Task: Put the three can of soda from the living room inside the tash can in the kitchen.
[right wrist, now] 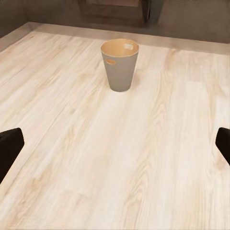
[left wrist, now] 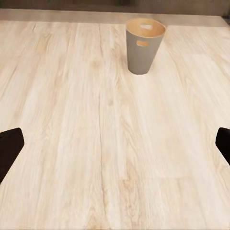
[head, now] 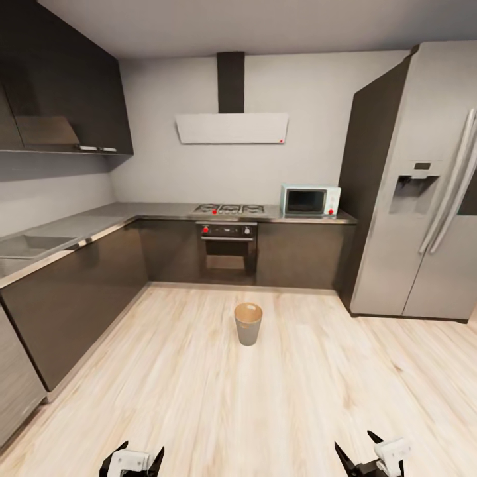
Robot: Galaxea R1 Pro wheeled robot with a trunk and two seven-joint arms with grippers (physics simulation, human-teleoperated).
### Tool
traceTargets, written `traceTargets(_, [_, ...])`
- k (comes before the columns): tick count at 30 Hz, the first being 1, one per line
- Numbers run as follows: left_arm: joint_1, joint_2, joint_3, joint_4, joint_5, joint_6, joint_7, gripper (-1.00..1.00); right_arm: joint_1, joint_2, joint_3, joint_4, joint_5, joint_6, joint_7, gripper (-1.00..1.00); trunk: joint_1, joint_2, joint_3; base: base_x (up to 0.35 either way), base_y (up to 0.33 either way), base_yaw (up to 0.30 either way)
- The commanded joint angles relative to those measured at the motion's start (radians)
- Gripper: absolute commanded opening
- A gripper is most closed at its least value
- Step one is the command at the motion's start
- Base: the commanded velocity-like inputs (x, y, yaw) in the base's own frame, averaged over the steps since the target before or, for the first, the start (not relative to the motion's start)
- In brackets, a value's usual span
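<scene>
I am in the kitchen. The tash can (head: 248, 323) stands upright on the pale wood floor ahead of me, grey outside and orange-brown inside. It also appears in the left wrist view (left wrist: 143, 45) and the right wrist view (right wrist: 120, 64), and what I see of its inside holds nothing. My left gripper (head: 136, 457) and right gripper (head: 358, 450) hang low at the near edge of the head view, well short of the bin. Both are open with nothing between the fingers (left wrist: 9, 148) (right wrist: 9, 148). The cans of soda and the living room are out of view.
Dark grey cabinets (head: 79, 291) run along the left and the back wall, with an oven (head: 227, 248) and a pale blue microwave (head: 309, 200). A steel fridge (head: 417, 199) stands at the right. Open wood floor (head: 265, 404) lies between me and the bin.
</scene>
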Motion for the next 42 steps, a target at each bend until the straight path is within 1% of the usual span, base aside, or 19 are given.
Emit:
traceTargets(1, [0.0,0.0,0.0,0.005,0.0,0.0,0.0,1.0,0.0,0.0,0.0,0.0,0.0,0.0,0.0,1.0,0.0,0.0,0.0,0.323,0.0,0.0])
traceTargets(8, [-0.001,0.0,-0.001,0.022,0.002,-0.001,0.0,1.0,0.0,0.0,0.001,0.006,0.0,0.0,0.0,1.0,0.0,0.0,0.0,0.323,0.0,0.0])
traceTargets(21, [-0.002,0.0,-0.001,0.027,0.002,-0.001,0.0,1.0,0.0,0.0,0.002,0.015,0.001,0.0,0.0,1.0,0.0,0.0,0.0,0.323,0.0,0.0])
traceTargets(23, [-0.002,0.0,-0.001,0.027,0.002,-0.001,0.0,1.0,0.0,0.001,0.002,0.016,0.008,0.0,0.0,1.0,0.0,0.0,0.0,0.322,0.0,0.0])
traceTargets(26, [-0.002,0.0,-0.001,0.027,0.002,-0.001,0.0,1.0,0.0,0.001,0.002,0.017,0.031,0.0,-0.001,1.0,0.0,0.0,0.0,0.321,0.0,0.0])
traceTargets(30, [-0.002,0.0,-0.001,0.027,0.002,-0.001,0.001,1.0,0.0,0.002,0.002,0.018,0.043,0.0,-0.001,1.0,0.0,0.0,0.0,0.32,0.0,0.0])
traceTargets(38, [-0.002,0.0,-0.001,0.027,0.002,-0.001,0.001,1.0,0.0,0.003,0.003,0.018,0.048,-0.001,-0.001,1.0,0.0,0.0,0.0,0.322,0.0,0.0])
traceTargets(40, [-0.002,0.0,-0.001,0.027,0.002,-0.001,0.0,1.0,0.0,0.003,0.008,0.019,0.048,-0.001,0.0,1.0,0.0,0.0,0.0,0.323,0.0,0.0])
traceTargets(42, [-0.002,0.0,-0.001,0.027,0.002,-0.001,0.0,1.0,0.0,0.003,0.023,0.018,0.049,-0.001,-0.001,1.0,0.0,0.0,0.0,0.323,0.0,0.0])
